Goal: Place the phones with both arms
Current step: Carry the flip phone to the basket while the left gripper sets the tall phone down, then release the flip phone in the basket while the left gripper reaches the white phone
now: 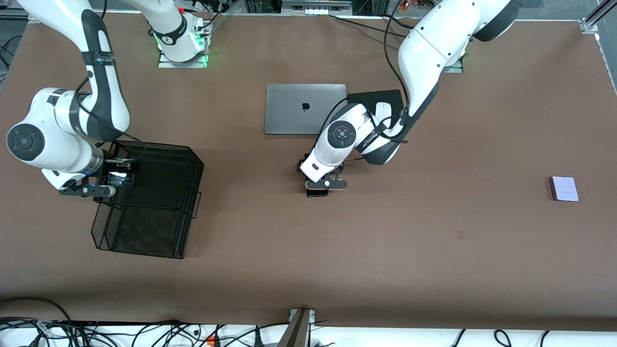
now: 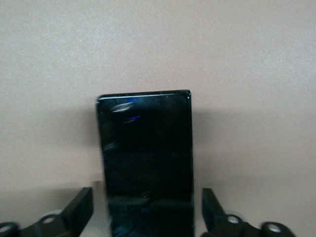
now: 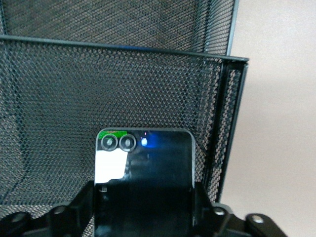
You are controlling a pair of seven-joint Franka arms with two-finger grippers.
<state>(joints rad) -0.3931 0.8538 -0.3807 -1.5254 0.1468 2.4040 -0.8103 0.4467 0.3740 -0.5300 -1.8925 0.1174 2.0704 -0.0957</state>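
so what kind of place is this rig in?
Looks like a robotics lab bench, not a home or office: two arms bolted to a brown table, loose cables along its near edge, and staged props, a closed laptop and a black mesh basket.

Robotics lab — two white arms bolted by base plates (image 1: 182, 60) to a brown-covered counter (image 1: 434, 250), green status lights glowing at one base. Loose black cables (image 1: 144, 332) run along the counter's near edge, aluminium framing (image 1: 590, 21) at a corner — a test bench, not a home.
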